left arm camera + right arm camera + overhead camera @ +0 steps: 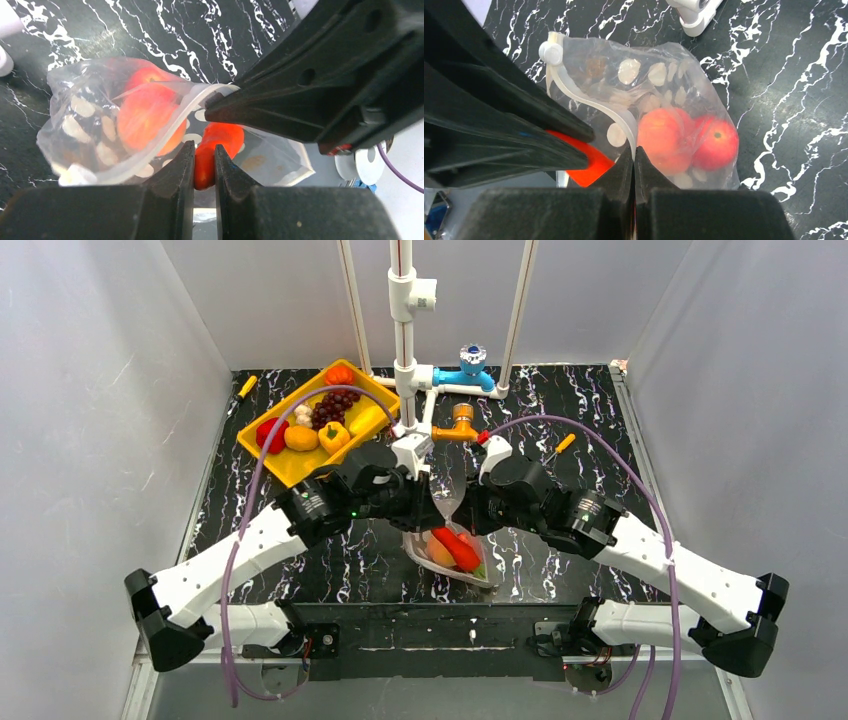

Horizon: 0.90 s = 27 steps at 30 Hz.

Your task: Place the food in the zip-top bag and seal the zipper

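Right gripper (634,150): fingers pressed flat together with no gap, pinched on the zipper (574,97). The zipper is a smooth, clear, curved strip with a white round knob at its far end.

Left gripper (204,150): fingers almost together, with a thin slit between them. I read it as nipped on the end of the longer red-orange piece. Red shows through the slit.

Bag: thin clear film, crinkled, printed with white round dots. It is held by the right gripper over the middle front of the table (560,410), which is black with white veining.

Food (664,140) inside the bag is glossy and rounded.
- A peach-orange ball and a red fruit (716,145) touch each other at the closed end.
- A longer red-orange piece (220,137) lies nearer the mouth.

What each view adds:
- **Right wrist:** the only view showing the red fruit's dark stem dimple.
- **Left wrist:** the only view showing the right gripper's tip on the strip from the side.
- **Top view:** the only view showing the tray (262,462). It is yellow and rectangular, sits far left, well apart from the bag, and holds dark grapes (335,405) plus yellow, orange and red pieces.

From the top view I cannot tell whether the bag's bottom touches the table.
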Tool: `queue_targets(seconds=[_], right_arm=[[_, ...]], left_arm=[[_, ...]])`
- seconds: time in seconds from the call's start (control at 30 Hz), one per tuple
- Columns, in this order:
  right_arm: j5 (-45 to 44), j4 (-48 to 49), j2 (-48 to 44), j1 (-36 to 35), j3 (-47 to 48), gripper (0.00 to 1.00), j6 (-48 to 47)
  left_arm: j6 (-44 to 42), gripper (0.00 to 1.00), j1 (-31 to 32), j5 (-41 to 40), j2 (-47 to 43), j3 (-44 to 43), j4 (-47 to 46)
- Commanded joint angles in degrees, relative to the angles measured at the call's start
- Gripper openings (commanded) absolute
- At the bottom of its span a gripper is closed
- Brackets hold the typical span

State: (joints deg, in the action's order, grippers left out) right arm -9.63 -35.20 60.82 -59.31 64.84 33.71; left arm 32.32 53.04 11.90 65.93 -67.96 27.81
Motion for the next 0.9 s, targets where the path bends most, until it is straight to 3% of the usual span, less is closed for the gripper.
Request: queue_targets(seconds=[0.0,0.17,0.37,0.5,0.6,0.77,0.87], right_arm=[[1.9,4.3,-2.2,0.2,-0.8,0.01,2.4],[3.0,5.1,-3.2,0.7,-2.0,0.01,4.1],[3.8,5.4,-4.7,1.0,-3.6,0.01,5.5],[4.3,5.5,-5.3,1.2,-4.2,0.01,5.9],[4.4,5.6,-5.3,1.3,-4.2,0.01,5.8],[5.3,5.9,-4.4,1.4,-3.3,0.01,4.5],[5.8,6.1,-3.7,1.4,-2.3,0.01,3.2]], left_arm=[[4.2,0.00,2.3,-6.8,1.2,1.7,-1.7],[10.6,0.06,2.8,-11.0,2.3,4.8,-4.4],[9.5,0.40,2.8,-9.4,1.0,5.4,-5.0],[8.4,0.55,2.8,-10.1,-3.7,6.3,-4.5],[7.0,0.63,2.8,-13.2,-6.8,4.5,-0.2],[5.6,0.67,2.8,-20.0,-10.8,-0.1,10.5],[7.1,0.79,2.8,-28.2,-13.1,-2.6,18.0]])
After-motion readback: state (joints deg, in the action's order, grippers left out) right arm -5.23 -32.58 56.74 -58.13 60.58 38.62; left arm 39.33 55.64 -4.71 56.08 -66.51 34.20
